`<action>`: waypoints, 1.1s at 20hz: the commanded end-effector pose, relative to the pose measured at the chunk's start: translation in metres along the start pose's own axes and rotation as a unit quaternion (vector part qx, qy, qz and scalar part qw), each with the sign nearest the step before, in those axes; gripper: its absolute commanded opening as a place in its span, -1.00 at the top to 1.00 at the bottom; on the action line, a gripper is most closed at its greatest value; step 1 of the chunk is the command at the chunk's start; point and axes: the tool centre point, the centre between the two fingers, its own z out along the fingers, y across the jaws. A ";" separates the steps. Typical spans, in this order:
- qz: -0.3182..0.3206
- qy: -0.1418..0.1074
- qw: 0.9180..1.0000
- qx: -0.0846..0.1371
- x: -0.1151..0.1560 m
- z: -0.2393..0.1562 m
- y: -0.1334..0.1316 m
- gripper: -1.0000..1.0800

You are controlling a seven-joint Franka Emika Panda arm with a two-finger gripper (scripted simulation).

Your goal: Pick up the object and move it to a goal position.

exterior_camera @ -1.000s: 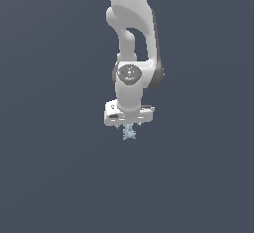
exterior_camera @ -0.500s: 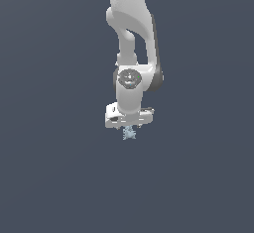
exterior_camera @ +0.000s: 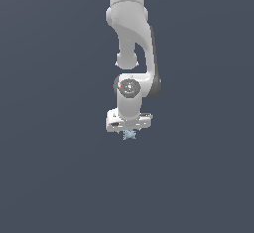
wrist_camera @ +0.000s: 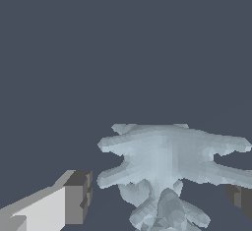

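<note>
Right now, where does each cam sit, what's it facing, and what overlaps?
Exterior view: off the arm, facing the white Panda arm, whose gripper hangs over the tiny pale blue-grey jagged lump.
Wrist view: on the wrist, looking past both dark-padded fingertips at the lump between them.
Shared: lump and gripper.

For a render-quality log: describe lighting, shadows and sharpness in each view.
Exterior view: flat, even light, no cast shadow or glare; the object is tiny and soft under the gripper. Wrist view: the object looks blocky and faceted, softly shaded, with one finger cropped at the frame edge.
</note>
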 end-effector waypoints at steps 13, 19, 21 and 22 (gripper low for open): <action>0.000 0.001 1.000 0.000 0.000 0.000 0.002 1.00; 0.000 0.001 1.000 0.000 -0.009 -0.004 0.026 1.00; 0.000 0.001 1.000 0.000 -0.015 -0.006 0.040 1.00; 0.000 0.001 1.000 0.000 -0.018 -0.007 0.049 1.00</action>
